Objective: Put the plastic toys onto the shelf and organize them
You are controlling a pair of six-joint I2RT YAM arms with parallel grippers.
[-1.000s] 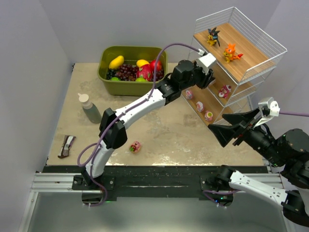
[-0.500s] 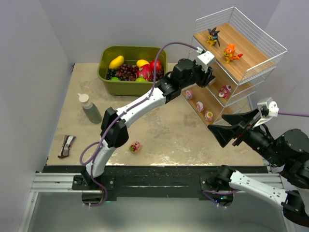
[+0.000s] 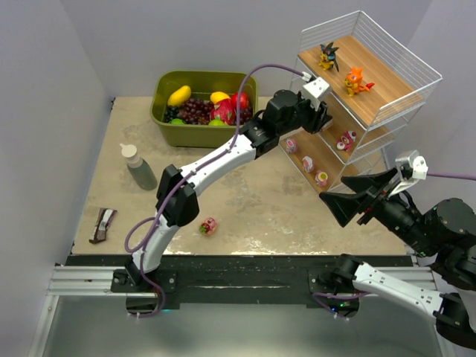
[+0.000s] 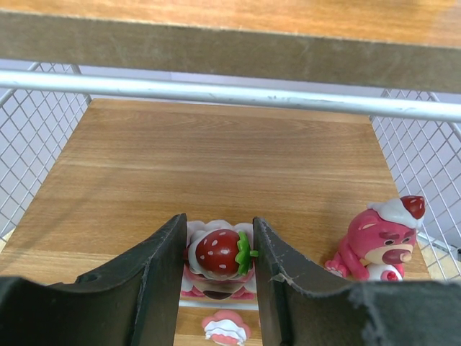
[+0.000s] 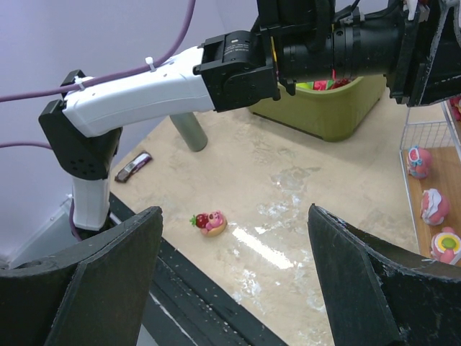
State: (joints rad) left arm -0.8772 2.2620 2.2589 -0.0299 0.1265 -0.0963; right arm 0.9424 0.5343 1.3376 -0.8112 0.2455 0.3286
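The white wire shelf (image 3: 416, 71) stands at the back right. My left gripper (image 3: 318, 113) reaches into its middle tier (image 4: 216, 144) and is shut on a pink toy topped with a strawberry (image 4: 218, 252), at the tier's front edge. A pink bear toy (image 4: 378, 241) sits to its right. The top tier holds a dark spiky creature (image 3: 328, 56) and an orange creature (image 3: 355, 80). Three pink toys (image 3: 308, 163) line the bottom tier. One pink toy (image 3: 209, 225) lies on the table, also in the right wrist view (image 5: 209, 221). My right gripper (image 3: 349, 201) hovers open and empty.
An olive-green bin (image 3: 171, 130) of fruit stands at the back. A grey-green bottle (image 3: 137, 167) stands at the left. A dark wrapped bar (image 3: 103, 224) lies near the front left edge. The left arm (image 3: 216, 160) stretches across the table's middle.
My left gripper has shifted slightly up and back at the shelf's middle tier. The right gripper has hardly moved.
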